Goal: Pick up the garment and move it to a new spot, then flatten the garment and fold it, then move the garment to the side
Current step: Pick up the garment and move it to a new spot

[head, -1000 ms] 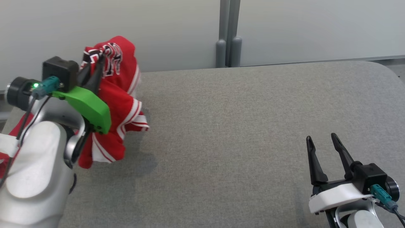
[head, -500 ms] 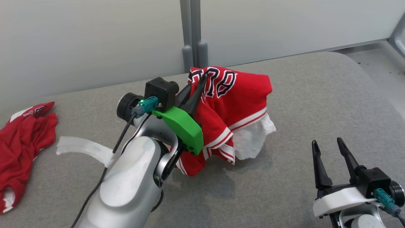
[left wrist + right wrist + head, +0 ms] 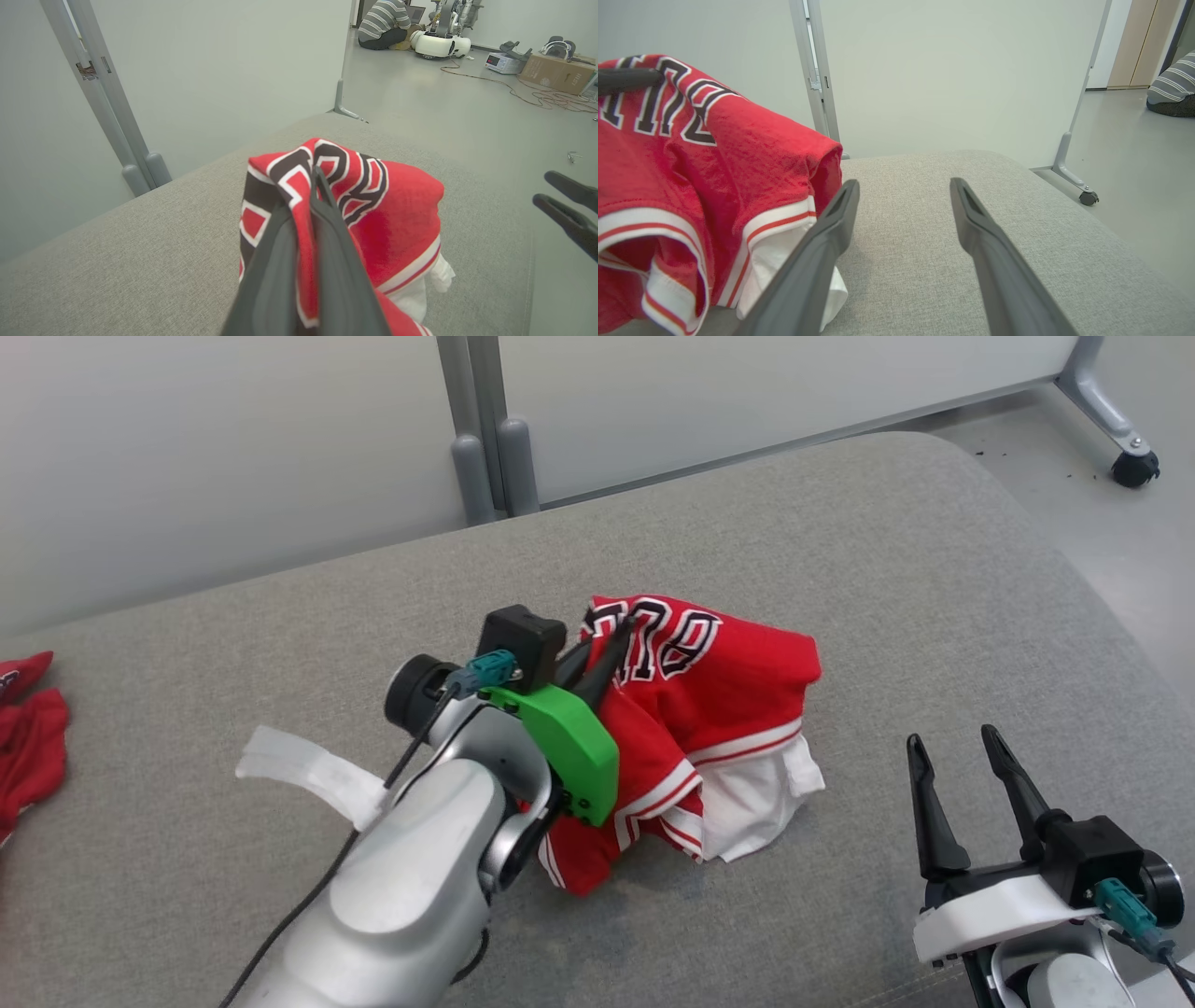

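The garment (image 3: 719, 700) is a bunched red jersey with black-and-white lettering and white-red trim. It hangs in a heap from my left gripper (image 3: 611, 637), its lower folds resting on the grey table (image 3: 840, 541). That gripper is shut on a fold near the lettering; in the left wrist view the fingers (image 3: 322, 242) pinch red cloth of the garment (image 3: 402, 210). My right gripper (image 3: 950, 737) stands open and holds nothing, to the right of the heap. In the right wrist view its gripper (image 3: 904, 183) frames bare table, with the garment (image 3: 714, 154) just left of it.
A second red garment (image 3: 28, 747) lies at the table's left edge. A white strip (image 3: 299, 770) hangs from my left arm's cable. Partition posts (image 3: 481, 448) stand behind the table and a caster (image 3: 1134, 467) at the far right. A person (image 3: 385, 23) sits on the floor far off.
The camera has swung round. My left gripper has carried the garment from the table's left side toward the middle and lowered it until its folds touch the cloth. The right gripper stays as before.
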### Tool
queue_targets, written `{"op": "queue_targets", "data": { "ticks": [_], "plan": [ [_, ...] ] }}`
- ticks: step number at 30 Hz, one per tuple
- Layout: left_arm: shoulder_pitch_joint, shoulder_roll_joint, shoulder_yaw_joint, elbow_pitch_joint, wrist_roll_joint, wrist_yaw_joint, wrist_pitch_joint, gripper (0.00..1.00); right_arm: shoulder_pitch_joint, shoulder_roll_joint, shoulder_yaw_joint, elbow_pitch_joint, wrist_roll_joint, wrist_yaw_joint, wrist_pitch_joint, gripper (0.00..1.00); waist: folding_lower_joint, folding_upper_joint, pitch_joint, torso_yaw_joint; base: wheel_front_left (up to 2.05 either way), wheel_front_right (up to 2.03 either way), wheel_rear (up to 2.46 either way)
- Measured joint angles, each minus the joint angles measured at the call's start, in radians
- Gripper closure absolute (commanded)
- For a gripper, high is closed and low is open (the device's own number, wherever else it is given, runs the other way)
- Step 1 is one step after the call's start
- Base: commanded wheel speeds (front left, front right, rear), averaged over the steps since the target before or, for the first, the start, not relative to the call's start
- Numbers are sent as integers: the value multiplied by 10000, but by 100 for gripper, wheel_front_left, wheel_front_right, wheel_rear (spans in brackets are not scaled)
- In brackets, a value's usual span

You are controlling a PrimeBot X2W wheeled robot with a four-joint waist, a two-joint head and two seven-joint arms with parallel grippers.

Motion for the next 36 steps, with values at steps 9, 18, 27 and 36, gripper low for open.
{"op": "queue_targets", "data": {
  "ticks": [9, 18, 27, 36],
  "plan": [
    [-1000, 874, 270, 2847, 598, 280, -708, 100, -448, -2, 211, -79, 121, 0, 0, 0, 0, 0, 844, -266, 0, 0, 0],
    [-1601, 965, 291, 4959, 761, 322, -1254, 100, -827, 0, 474, -15, 259, 0, 0, 0, 0, 0, 1359, -536, 0, 0, 0],
    [-1732, 790, 514, 6445, 610, 662, -2464, 0, -828, 0, 276, 56, 255, 0, 0, 0, 0, 0, 1390, -437, 0, 0, 0],
    [-1449, 307, 1133, 6243, -44, 464, -2874, 0, -737, 2, 104, 59, 144, 0, 0, 0, 0, 0, 979, 120, 0, 0, 0]
  ]
}}
